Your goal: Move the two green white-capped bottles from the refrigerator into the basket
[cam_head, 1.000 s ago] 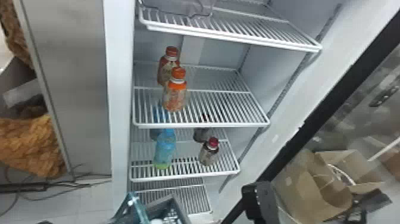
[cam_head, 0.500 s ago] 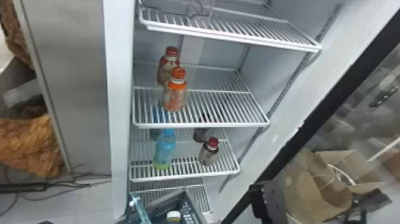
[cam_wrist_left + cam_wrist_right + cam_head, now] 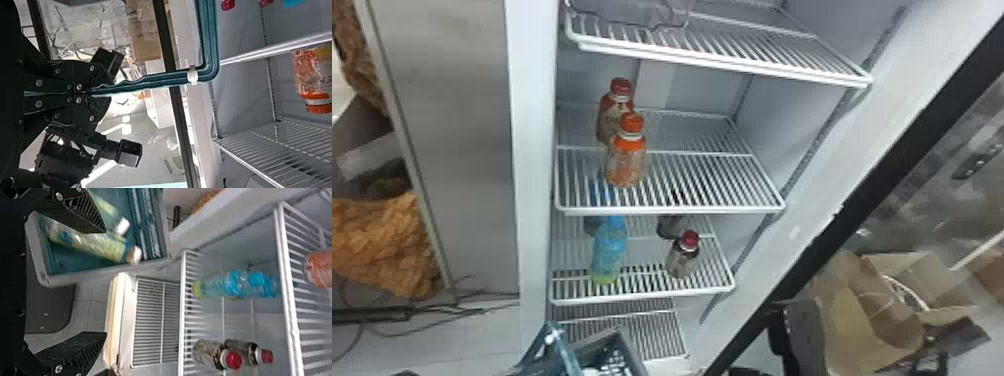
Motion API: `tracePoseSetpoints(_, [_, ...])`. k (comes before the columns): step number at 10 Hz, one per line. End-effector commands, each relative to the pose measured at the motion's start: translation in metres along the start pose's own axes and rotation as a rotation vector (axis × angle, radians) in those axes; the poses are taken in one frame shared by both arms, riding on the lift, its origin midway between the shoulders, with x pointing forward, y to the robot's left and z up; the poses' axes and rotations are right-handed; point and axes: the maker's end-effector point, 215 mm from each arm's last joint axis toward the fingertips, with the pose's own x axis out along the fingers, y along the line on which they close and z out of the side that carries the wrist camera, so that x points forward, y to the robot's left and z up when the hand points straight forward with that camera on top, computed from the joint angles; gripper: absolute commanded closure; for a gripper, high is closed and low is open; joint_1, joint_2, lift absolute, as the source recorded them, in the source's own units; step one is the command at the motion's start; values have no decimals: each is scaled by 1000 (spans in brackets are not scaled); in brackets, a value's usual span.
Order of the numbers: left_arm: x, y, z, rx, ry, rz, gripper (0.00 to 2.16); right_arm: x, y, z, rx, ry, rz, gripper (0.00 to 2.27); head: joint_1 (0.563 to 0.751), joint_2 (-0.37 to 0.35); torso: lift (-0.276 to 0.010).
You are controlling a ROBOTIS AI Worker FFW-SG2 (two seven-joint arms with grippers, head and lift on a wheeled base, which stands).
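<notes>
The basket's teal handle (image 3: pixel 562 350) stands at the bottom edge of the head view, beside the basket's grey rim (image 3: pixel 628 345). In the left wrist view my left gripper (image 3: pixel 92 93) is shut on the teal handle (image 3: pixel 156 79), outside the refrigerator. My right gripper (image 3: pixel 105 282) stands open in the right wrist view, nothing between its fingers; one finger overlaps the basket (image 3: pixel 105 271) from this angle. Inside the basket lie two green white-capped bottles, one bottle (image 3: pixel 96 246) nearer the rim and the other bottle (image 3: pixel 105 207) beside it.
An orange bottle (image 3: pixel 627 160) and a red-capped bottle (image 3: pixel 612 112) stand on a middle shelf (image 3: pixel 707 192). On the shelf below are a blue bottle (image 3: pixel 609 250) and a dark bottle with a red cap (image 3: pixel 683 255). The open door's black edge (image 3: pixel 832 215) and cardboard boxes (image 3: pixel 862 310) are at the right.
In the head view the basket and its handle shifted up and to the right, then slightly back down and left. The bottles on the shelves have kept their places.
</notes>
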Motion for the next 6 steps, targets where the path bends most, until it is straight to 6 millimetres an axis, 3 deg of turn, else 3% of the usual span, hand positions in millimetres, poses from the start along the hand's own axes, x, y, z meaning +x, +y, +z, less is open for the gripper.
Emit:
tracePoseSetpoints(1, [0,0,1,1,-3,0,1199,2,-18,13,7,-52,-52,111,695,-350,-4])
tracePoseSetpoints(6, [-3,3,8,11,-33,9,1199,2,-93,95,34,-423,-227,93,695,-350,-4])
